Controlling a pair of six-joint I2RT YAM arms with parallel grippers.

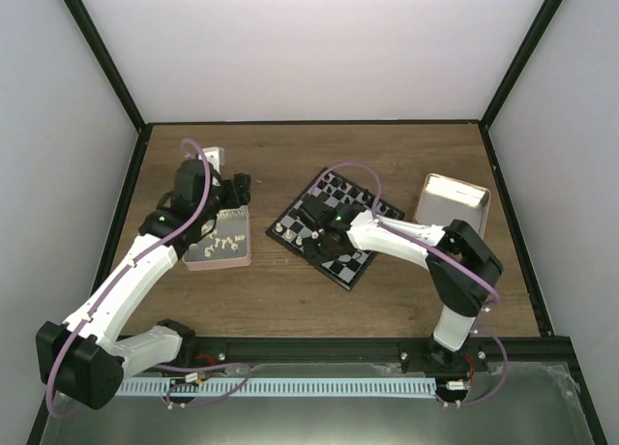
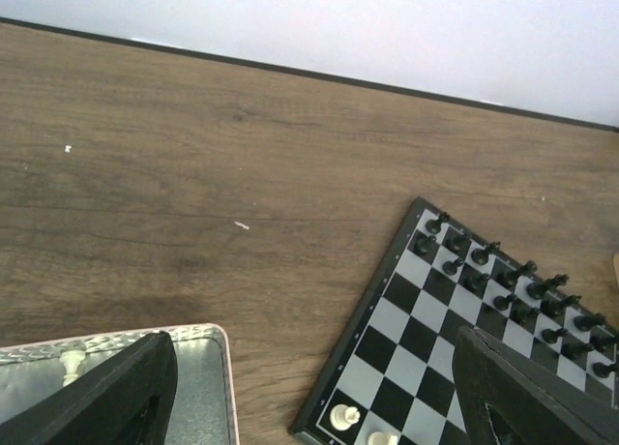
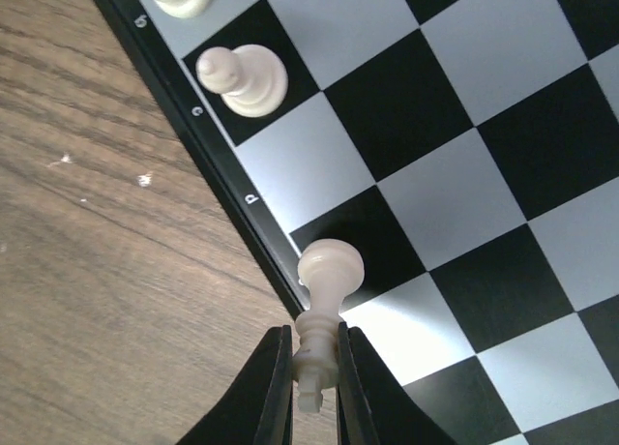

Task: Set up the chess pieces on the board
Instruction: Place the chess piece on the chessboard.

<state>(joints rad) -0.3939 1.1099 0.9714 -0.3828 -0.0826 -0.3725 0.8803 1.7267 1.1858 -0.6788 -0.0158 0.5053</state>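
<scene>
The board (image 1: 360, 261) lies mid-table, with black chess pieces (image 2: 484, 271) in two rows along its far side. My right gripper (image 3: 314, 368) is shut on a cream-white piece (image 3: 324, 300), gripping its upper part. Its round base points at a black square by the board's near rim (image 3: 222, 184). Three white pieces (image 3: 242, 77) stand on neighbouring rim squares and two of them also show in the left wrist view (image 2: 344, 417). My left gripper (image 2: 309, 416) is open and empty over the gap between the pink tray (image 2: 208, 368) and the board. Several white pieces (image 1: 224, 240) lie in the tray.
A tan box with a silvery inside (image 1: 453, 205) stands right of the board. A small silvery box (image 1: 213, 158) sits at the back left behind the left arm. Black frame posts and white walls enclose the wooden table (image 1: 290, 300).
</scene>
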